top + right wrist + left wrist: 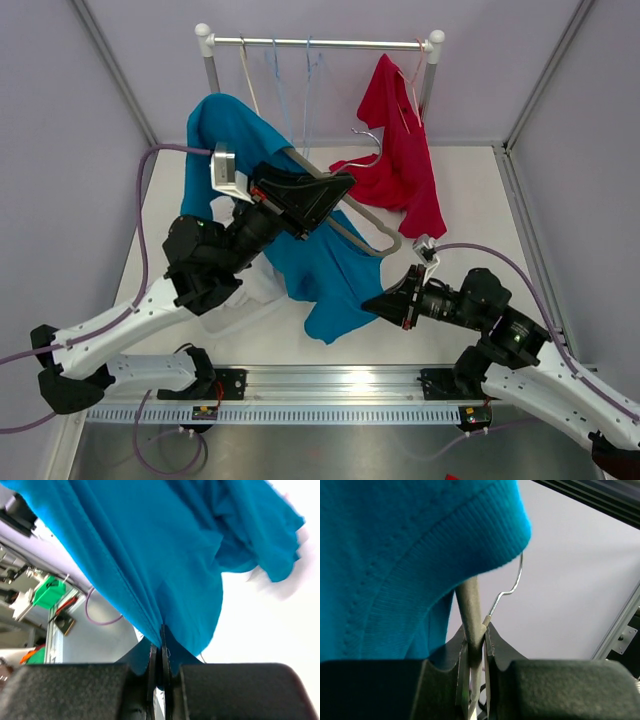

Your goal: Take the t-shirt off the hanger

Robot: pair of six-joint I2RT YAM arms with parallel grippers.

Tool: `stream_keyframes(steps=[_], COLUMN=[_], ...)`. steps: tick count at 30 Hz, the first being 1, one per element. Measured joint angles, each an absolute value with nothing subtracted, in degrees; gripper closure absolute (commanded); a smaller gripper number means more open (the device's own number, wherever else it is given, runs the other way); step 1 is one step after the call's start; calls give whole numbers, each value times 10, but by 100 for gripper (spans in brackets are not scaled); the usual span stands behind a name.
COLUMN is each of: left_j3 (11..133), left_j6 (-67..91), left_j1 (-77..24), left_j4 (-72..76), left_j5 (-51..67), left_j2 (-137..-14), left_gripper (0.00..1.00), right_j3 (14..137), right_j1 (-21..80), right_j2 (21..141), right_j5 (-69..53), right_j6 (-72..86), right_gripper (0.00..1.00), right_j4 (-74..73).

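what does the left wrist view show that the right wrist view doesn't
Left wrist only: the grey hanger clamped between the left fingers, its wire hook, and a ribbed edge. Right wrist only: the right fingers pinching thin fabric at a seam, with a green part behind. Both: the blue t-shirt filling the top of the frame.

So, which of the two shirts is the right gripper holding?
The blue t-shirt: the right gripper has its jaws shut on the hem. The red shirt hangs at the right end of the rack, touched by neither arm.
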State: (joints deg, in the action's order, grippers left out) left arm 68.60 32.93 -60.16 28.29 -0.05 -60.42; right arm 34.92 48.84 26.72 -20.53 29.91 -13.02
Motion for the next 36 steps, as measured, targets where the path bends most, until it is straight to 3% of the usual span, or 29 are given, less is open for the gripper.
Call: stream_keyframes(steps=[12, 13, 15, 16, 19, 25, 30, 35, 36], left_j3=[735, 735, 733, 729, 704, 676, 663, 662, 662], left_j6=[388, 393, 397, 397, 397, 386, 386, 397, 398], left_j1=[-599, -599, -599, -599, -599, -599, -599, -599, -599], left_j4=[366, 368, 368, 369, 369, 356, 354, 338, 334], left_j5=[73, 78, 87, 88, 90, 86, 86, 87, 87], left_j2=[-674, -670, -659, -651, -611, -572, -589, -618, -621], left_gripper=[100, 100, 100, 100, 100, 100, 100, 100, 100], right_j3=[397, 397, 401, 404, 423, 523, 650, 719, 721], right_j1=[514, 514, 514, 515, 516, 516, 516, 516, 516], right_j2=[397, 388, 368, 358, 326, 250, 242, 329, 353], right_j5=[-127, -118, -105, -100, -91, -91, -95, -102, -104], right_j6=[298, 297, 293, 290, 272, 246, 212, 180, 175], right_gripper=[98, 80, 53, 32, 13, 0, 1, 3, 8], right_j4=[-55, -53, -58, -64, -115, -234, -246, -231, -230])
